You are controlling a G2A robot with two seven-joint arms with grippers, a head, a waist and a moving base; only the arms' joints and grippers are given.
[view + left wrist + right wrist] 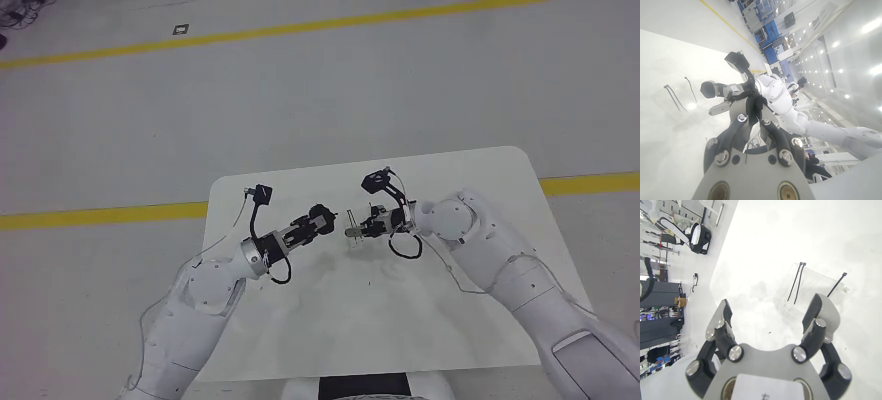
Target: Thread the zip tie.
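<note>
Black plastic is the material to look for. A pair of zip ties (799, 283) lies side by side, heads together, on a clear sheet (815, 285) that is flat on the white bench (480, 190). A single zip tie (836, 284) lies on the same sheet, a little apart from the pair. I think the sheet is there to keep the supply in one known place. The space between the ties would let a gripper take one without disturbing the others.

No tie is in the right gripper (771, 299). Its two ribbed pads are spread wide with only bench surface between them, and the tail of the single tie runs out of sight behind one finger. In the top view this arm enters from 4 o'clock and its gripper points toward 9 o'clock. The left gripper (325, 216) comes from 7 o'clock and points toward 2 o'clock, so the two meet nose to nose above the middle of the bench. Its fingers are pressed together; if something thin is pinched there, I cannot make it out.

This facing posture probably serves the threading, where one side holds the head and the other feeds the tail. In my judgement the threading is not yet done, since all three visible ties are straight and unlooped.
</note>
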